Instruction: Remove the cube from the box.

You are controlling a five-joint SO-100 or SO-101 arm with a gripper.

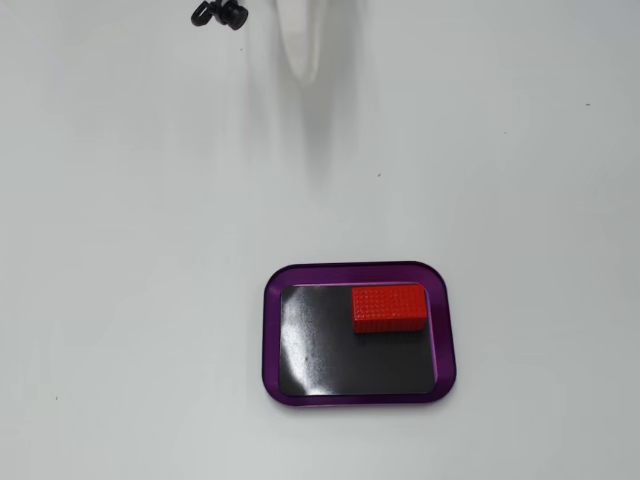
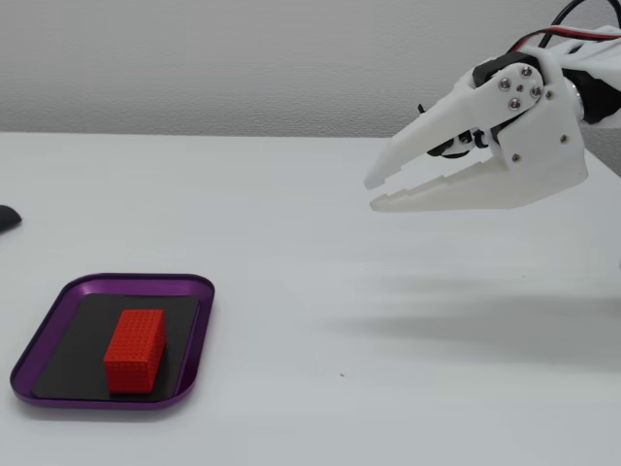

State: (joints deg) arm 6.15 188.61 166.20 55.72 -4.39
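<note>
red cube (image 1: 390, 307) sits in the purple box (image 1: 275, 340).
in a fixed view from above, it lies in the box's top right corner. in a fixed view from the side, the white gripper (image 2: 371, 193) hangs in the air far from the box (image 2: 112, 282), open a little, holding nothing.

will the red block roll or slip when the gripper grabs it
Probably not: the cube has flat faces and lies flat in the box, so rolling is unlikely. Its dotted, ridged surface likely grips well. It looks stiff and small, probably light.
</note>
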